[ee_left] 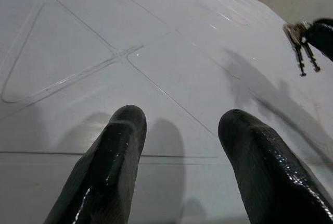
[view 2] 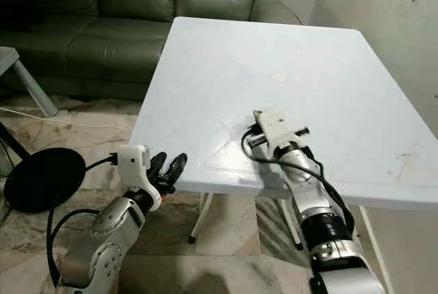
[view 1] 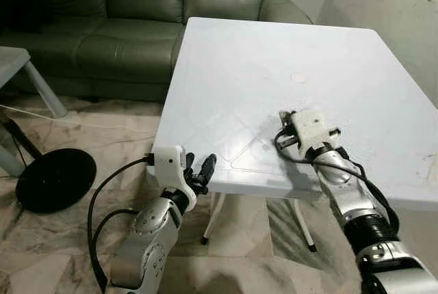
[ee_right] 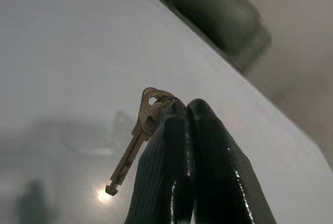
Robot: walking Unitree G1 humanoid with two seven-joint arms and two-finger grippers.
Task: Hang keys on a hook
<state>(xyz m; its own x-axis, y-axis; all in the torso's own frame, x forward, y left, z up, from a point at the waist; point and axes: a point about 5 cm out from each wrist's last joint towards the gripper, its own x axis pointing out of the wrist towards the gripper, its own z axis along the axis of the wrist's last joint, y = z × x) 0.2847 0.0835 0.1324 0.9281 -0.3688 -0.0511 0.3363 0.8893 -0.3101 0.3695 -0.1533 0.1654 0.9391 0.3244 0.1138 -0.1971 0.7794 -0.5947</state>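
A white plastic table (view 1: 226, 68) — moulded grooves in its top, a small round mark (view 1: 298, 77) near the middle.

head pair overlooking table (view 1: 274, 68), wrist cameras close

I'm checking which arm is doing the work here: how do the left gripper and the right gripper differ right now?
The left gripper has its fingers spread apart and holds nothing; the right gripper is pinched shut on the keys. The left gripper sits at the near edge of the white table, while the right gripper is over the tabletop, with the keys dangling above the surface. Both have two long black fingers.
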